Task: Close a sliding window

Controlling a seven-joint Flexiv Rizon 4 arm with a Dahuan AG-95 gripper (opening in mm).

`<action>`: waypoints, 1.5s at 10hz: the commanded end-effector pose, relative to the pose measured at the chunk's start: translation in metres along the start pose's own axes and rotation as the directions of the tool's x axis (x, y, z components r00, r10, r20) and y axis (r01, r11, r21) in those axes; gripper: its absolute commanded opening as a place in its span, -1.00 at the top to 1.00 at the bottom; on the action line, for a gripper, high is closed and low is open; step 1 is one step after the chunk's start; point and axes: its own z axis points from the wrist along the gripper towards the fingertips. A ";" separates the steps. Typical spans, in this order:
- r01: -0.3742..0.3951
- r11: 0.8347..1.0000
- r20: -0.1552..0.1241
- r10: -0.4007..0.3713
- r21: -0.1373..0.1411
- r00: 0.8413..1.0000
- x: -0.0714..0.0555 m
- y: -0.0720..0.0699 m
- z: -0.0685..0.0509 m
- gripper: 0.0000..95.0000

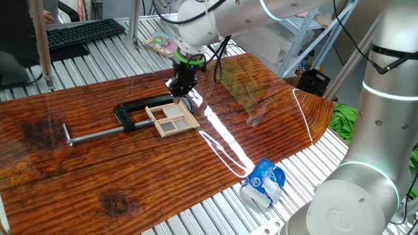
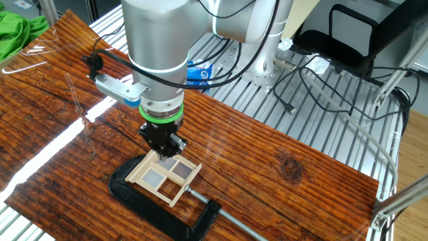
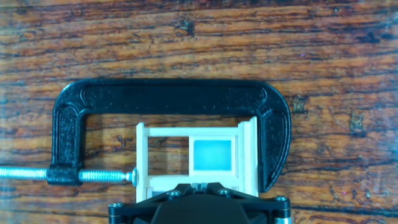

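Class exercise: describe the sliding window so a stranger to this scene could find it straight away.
Start at the dark striped wooden table and find the black clamp lying on it. The sliding window lies flat between its jaws: pale wood, small panes, unlike the black metal around it.

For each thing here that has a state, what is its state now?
sliding window: flat on the table, clamped in the C-clamp, sash off to one side.
C-clamp: lying flat, screw against the window frame.
pincer: shut, pointing down at the window's edge; contact not clear.
blue and white bag: crumpled, at the table's edge.
keyboard: lying unused.
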 end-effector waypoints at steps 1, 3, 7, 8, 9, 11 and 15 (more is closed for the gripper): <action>0.014 1.000 -0.003 -0.014 0.027 1.000 0.000 -0.001 0.000 1.00; 0.020 0.999 -0.004 -0.020 0.032 1.000 0.000 -0.001 0.000 1.00; 0.016 0.999 -0.005 -0.016 0.031 1.000 -0.004 -0.003 0.010 1.00; 0.015 0.999 -0.008 -0.015 0.030 1.000 -0.006 -0.005 0.014 1.00; 0.013 1.000 -0.012 -0.013 0.027 1.000 -0.007 -0.006 0.017 1.00; 0.004 1.000 -0.008 -0.004 0.024 1.000 -0.009 -0.006 0.026 1.00; -0.012 1.000 -0.007 0.012 0.024 1.000 -0.014 -0.006 0.039 1.00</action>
